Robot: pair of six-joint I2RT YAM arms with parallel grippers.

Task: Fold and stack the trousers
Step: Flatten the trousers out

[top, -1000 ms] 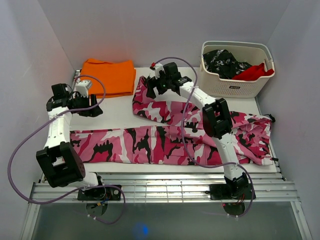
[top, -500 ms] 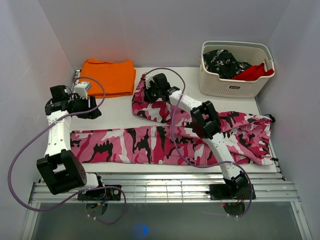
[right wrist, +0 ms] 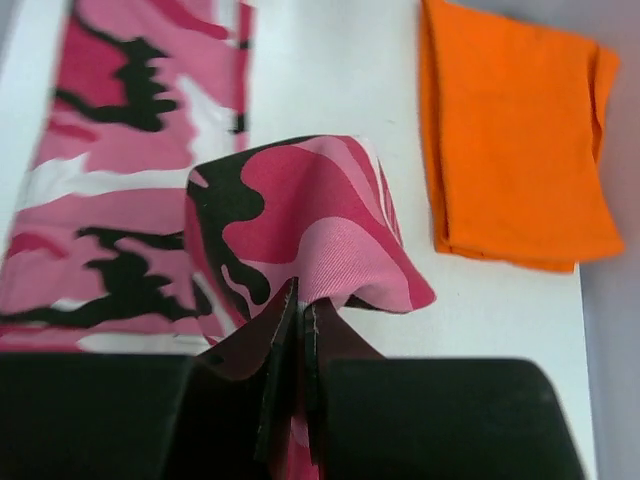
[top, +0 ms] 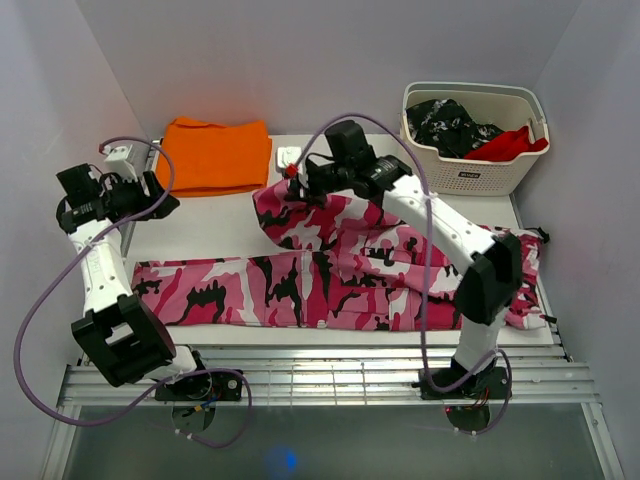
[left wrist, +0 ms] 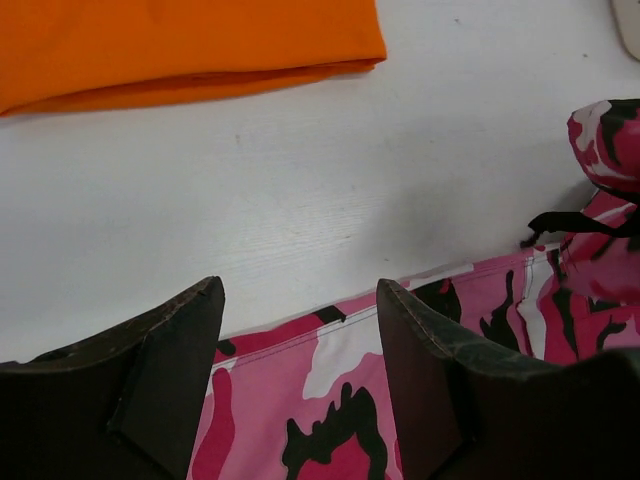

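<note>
The right end effector pinches up one leg of the trousers spread on the table; the left end effector gapes wide, empty. So thin a pinch may slip, dropping the leg crooked.

White arm links, black joint housings, looping purple cables, worn dark jaws

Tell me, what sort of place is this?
Most likely a robotics test booth, not a home: robot arms fixed at the edge of a white table, plain walls closing it in, and a laundry basket beside the pink camouflage trousers.
</note>
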